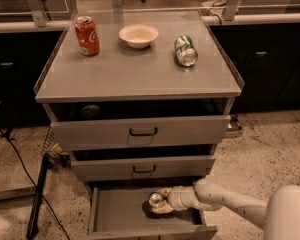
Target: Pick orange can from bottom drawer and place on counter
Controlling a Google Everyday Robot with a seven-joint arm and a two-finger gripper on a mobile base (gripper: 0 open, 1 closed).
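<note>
The orange can [156,202] is in the open bottom drawer [117,217], right of its middle, tilted with its silver lid up and to the left. My gripper [165,207] reaches into the drawer from the right and is right at the can, touching or around its body. My white arm [225,202] runs back to the lower right. The counter [135,74] is the cabinet's grey top above.
On the counter stand a red cola can [86,35] at the back left and a white bowl [138,35] in the middle, and a green-and-silver can [185,50] lies on its side at the right. The two upper drawers are slightly ajar. Black cables lie on the floor at the left.
</note>
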